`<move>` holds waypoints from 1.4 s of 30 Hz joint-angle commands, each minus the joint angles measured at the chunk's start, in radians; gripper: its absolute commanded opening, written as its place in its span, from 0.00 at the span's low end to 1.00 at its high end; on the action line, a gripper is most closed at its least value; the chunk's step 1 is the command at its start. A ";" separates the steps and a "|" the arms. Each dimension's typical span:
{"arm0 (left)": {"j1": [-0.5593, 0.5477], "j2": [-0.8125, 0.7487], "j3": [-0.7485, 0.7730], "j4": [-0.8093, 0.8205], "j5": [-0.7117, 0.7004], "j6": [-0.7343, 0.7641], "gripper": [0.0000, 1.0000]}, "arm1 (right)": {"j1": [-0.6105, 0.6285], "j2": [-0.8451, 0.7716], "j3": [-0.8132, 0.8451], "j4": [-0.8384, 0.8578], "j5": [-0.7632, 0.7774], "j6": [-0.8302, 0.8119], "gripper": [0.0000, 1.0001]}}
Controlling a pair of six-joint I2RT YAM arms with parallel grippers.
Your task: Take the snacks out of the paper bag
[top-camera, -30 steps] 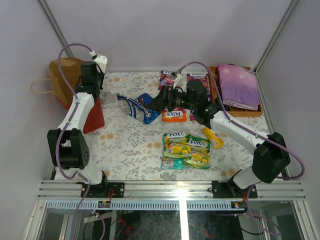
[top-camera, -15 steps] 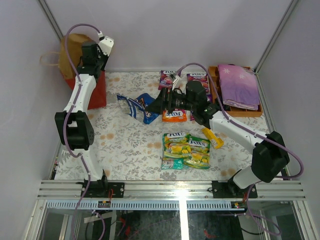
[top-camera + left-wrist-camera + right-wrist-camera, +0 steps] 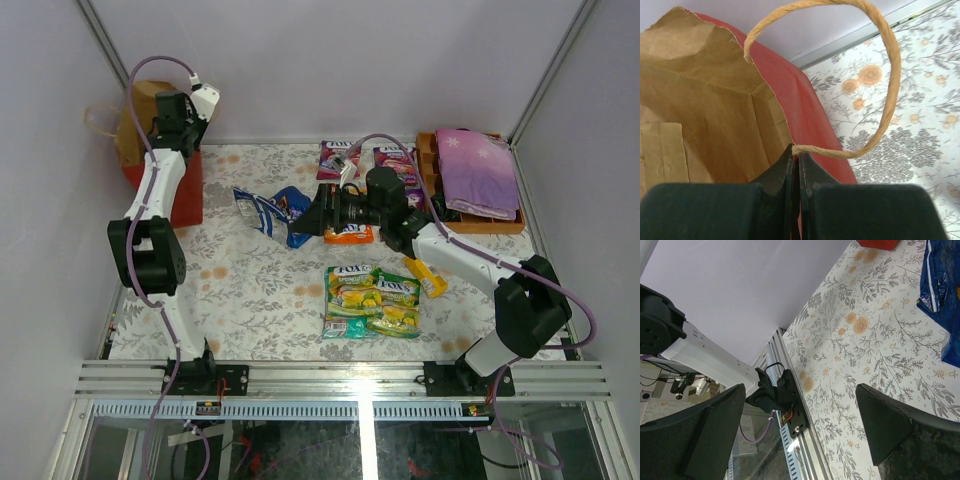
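Observation:
The paper bag (image 3: 165, 190) stands at the far left, red outside and brown kraft (image 3: 705, 100) inside. My left gripper (image 3: 796, 152) is shut on its rim where the beige cord handle (image 3: 890, 75) is fixed, high at the bag's top (image 3: 160, 112). No snack shows inside it. On the table lie snacks: a blue Doritos bag (image 3: 268, 212), three purple pouches (image 3: 338, 158), an orange pouch (image 3: 350, 234), green-yellow pouches (image 3: 370, 300) and a yellow bar (image 3: 428, 277). My right gripper (image 3: 308, 215) is open and empty just right of the Doritos bag (image 3: 940, 290).
A brown wooden tray (image 3: 490, 226) holding a folded purple cloth (image 3: 478, 168) sits at the back right. White walls close in the left, back and right sides. The left arm's base (image 3: 777, 392) and the metal front rail show in the right wrist view.
The left arm has swung up and back toward the far-left corner, pulling the bag's top with it. The right gripper has come down a little.

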State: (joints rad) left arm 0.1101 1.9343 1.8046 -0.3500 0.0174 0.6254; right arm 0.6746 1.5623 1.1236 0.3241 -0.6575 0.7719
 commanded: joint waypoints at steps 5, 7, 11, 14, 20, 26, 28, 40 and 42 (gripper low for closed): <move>0.041 -0.016 -0.030 0.071 -0.068 0.012 0.00 | -0.001 -0.030 -0.011 0.083 -0.047 0.009 1.00; 0.046 -0.008 -0.042 0.080 -0.075 0.009 0.00 | -0.001 -0.031 -0.010 0.083 -0.047 0.005 1.00; 0.052 0.005 -0.059 0.086 -0.069 0.010 0.00 | -0.001 -0.024 -0.005 0.079 -0.056 0.002 1.00; 0.053 -0.005 -0.093 0.119 -0.068 0.014 0.00 | -0.002 -0.015 -0.004 0.082 -0.062 0.002 1.00; 0.050 -0.072 -0.158 0.244 -0.137 -0.027 0.98 | -0.001 0.007 0.002 0.098 -0.079 0.012 0.99; 0.028 -0.204 -0.122 0.366 -0.199 -0.051 1.00 | -0.001 0.017 0.009 0.103 -0.084 0.019 0.99; 0.006 -0.276 -0.123 0.461 -0.241 -0.130 1.00 | -0.001 0.018 0.013 0.094 -0.082 0.016 0.99; -0.044 -0.552 0.041 0.120 -0.336 -0.856 1.00 | -0.001 -0.005 0.057 -0.084 0.138 -0.082 1.00; -0.057 -0.598 -0.021 0.010 -0.261 -0.960 1.00 | -0.001 -0.010 0.069 -0.132 0.203 -0.103 1.00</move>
State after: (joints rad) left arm 0.0620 1.3472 1.8500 -0.0536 -0.3046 -0.0479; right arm 0.6746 1.5864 1.1313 0.2630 -0.5835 0.7322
